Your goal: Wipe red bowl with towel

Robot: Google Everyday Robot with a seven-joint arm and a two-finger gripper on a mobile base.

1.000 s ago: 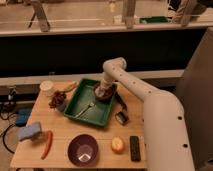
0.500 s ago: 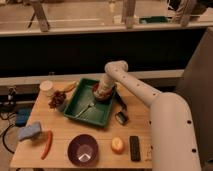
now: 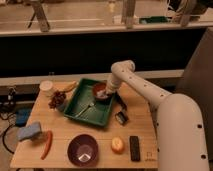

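The pincer (image 3: 104,90) is down in the red bowl (image 3: 96,88), at the upper right corner of the green tray (image 3: 84,113), mid-frame. A pale towel (image 3: 101,94) shows under it; whether the pincer grips it cannot be told.

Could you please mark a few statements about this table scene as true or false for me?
1. The red bowl sits inside the green tray. True.
2. The purple bowl stands on the table, outside the tray. True.
3. The gripper hangs over the purple bowl. False: it is down at the red bowl, with the white towel.
4. The blue sponge lies in the tray. False: it lies on the table near the left edge, beside the red pepper.
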